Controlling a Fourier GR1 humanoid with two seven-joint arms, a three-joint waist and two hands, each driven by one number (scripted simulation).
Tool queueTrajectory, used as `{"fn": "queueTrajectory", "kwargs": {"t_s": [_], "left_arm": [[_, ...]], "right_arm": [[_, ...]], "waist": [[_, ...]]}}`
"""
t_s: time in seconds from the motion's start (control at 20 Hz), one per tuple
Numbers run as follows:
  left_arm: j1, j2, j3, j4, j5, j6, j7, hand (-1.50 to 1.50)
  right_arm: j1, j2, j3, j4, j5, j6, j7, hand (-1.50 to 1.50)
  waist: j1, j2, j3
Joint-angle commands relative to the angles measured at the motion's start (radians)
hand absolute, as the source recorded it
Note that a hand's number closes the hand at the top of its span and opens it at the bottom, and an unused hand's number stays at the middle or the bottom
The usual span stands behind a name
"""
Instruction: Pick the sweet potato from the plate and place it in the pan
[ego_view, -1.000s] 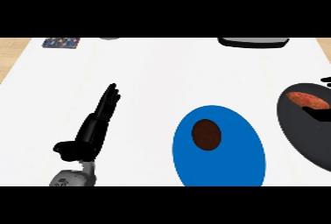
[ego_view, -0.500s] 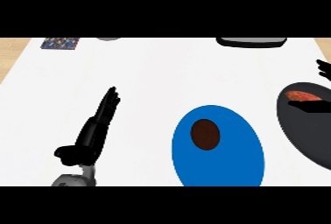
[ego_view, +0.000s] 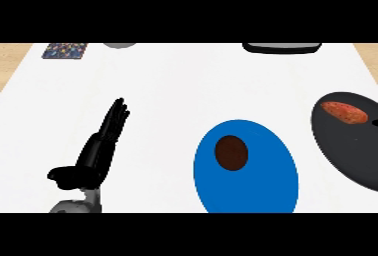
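We see a white counter (ego_view: 184, 85) filling the head view, with a strip of wood colour at its far corners.

Next in size is a blue plate (ego_view: 258, 195). It lies to the right of the left hand (ego_view: 97, 154) and a little nearer to us than its fingertips, with bare counter between the two.

Farther right again, past the plate and cut by the view's right edge, we see a dark pan (ego_view: 347, 155). It lies near the plate but apart from it.

The left hand shows at the lower left, on a grey forearm (ego_view: 74, 205) coming in from the lower edge. Its fingers (ego_view: 118, 112) are straight and held together, pointing away from us, with the thumb out to the left. It holds nothing and touches none of the things.

Far ahead of the hand and to its right, at the counter's far edge, is a black object (ego_view: 283, 48) with a pale rim, cut off so that we cannot tell what it is.

The sweet potato (ego_view: 345, 111), orange-red and lumpy, lies inside the pan in its far part, well to the right of the hand.

A dark brown oval (ego_view: 231, 152) lies on the plate, left of its middle, on the side toward the hand.

Straight ahead of the hand and slightly left, at the far edge, lies a flat card (ego_view: 65, 50) with many-coloured specks. Any writing on it is too small for us to read.

Just right of the card is a grey rounded thing (ego_view: 118, 45), mostly cut off.
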Motion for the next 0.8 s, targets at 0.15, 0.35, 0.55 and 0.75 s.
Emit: {"fn": "queueTrajectory", "kwargs": {"t_s": [0.15,0.35,0.55,0.75], "left_arm": [[-0.008,-0.012,0.003,-0.035,0.004,0.015,0.051,0.00],[-0.027,-0.031,-0.002,0.024,-0.017,0.026,0.012,0.00],[-0.004,-0.022,0.006,0.031,-0.014,0.013,-0.025,0.00],[0.057,-0.015,-0.005,0.000,-0.014,0.002,-0.030,0.00]], "right_arm": [[0.140,-0.134,-0.055,0.071,-0.098,0.386,-0.105,-1.50],[0.239,-0.144,-0.024,0.035,-0.092,0.459,-0.235,-1.50],[0.318,-0.105,0.007,-0.013,-0.096,0.467,-0.300,-1.50],[0.371,-0.092,0.020,-0.048,-0.112,0.434,-0.344,-1.50]], "waist": [[-0.011,-0.001,0.001],[-0.015,-0.001,0.001],[-0.019,-0.004,0.000],[-0.013,-0.006,0.000]]}}
